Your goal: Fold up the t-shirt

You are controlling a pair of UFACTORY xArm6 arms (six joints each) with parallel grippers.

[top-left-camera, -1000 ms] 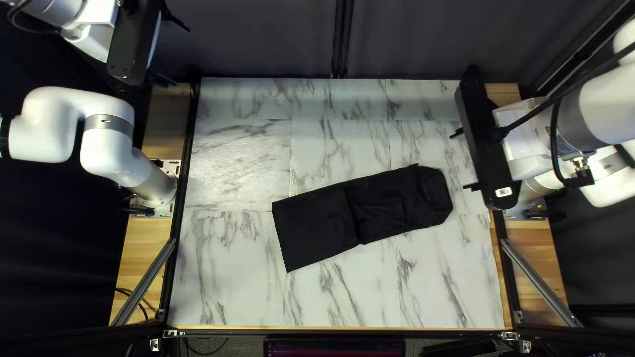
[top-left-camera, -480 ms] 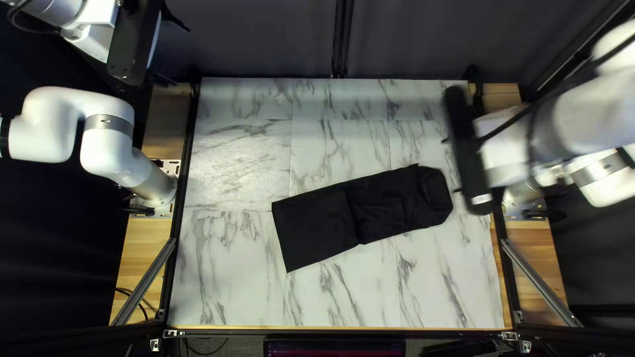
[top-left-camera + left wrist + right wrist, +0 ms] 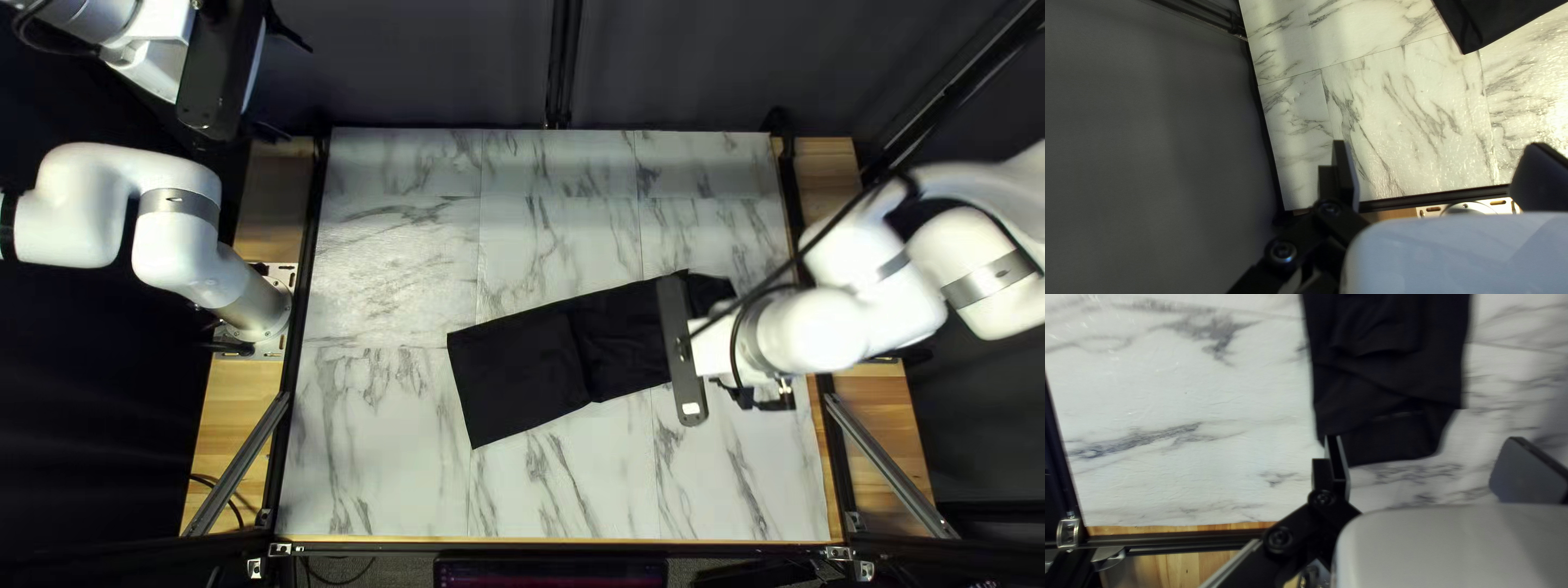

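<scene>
One black t-shirt [image 3: 512,376] lies slantwise on the marble-patterned desk [image 3: 376,457], right of the middle in the top left view, laid out as a long, narrow strip. Its sides look to be folded in already, so the step in hand is probably the first fold along its length, with the right tool [image 3: 1424,440] coming in over the narrower end. That tool is empty, its two fingers well apart; the cloth's end lies ahead of it, one finger close by the cloth's edge, though whether they touch cannot be told. The left tool [image 3: 1438,146], also spread wide and holding nothing, hangs raised beyond the desk's far left corner, well away from the cloth, and seems to have no part in this step. The next move likely calls for the right tool to go down at the narrower end, close on all the layers there and bring them over toward the broad, square end. That square half looks flat and smooth; the other carries loose overlapping flaps, a few creases and a shallow opening near its tip. A pinch that caught only the top flap could pull the layers out of line.
</scene>
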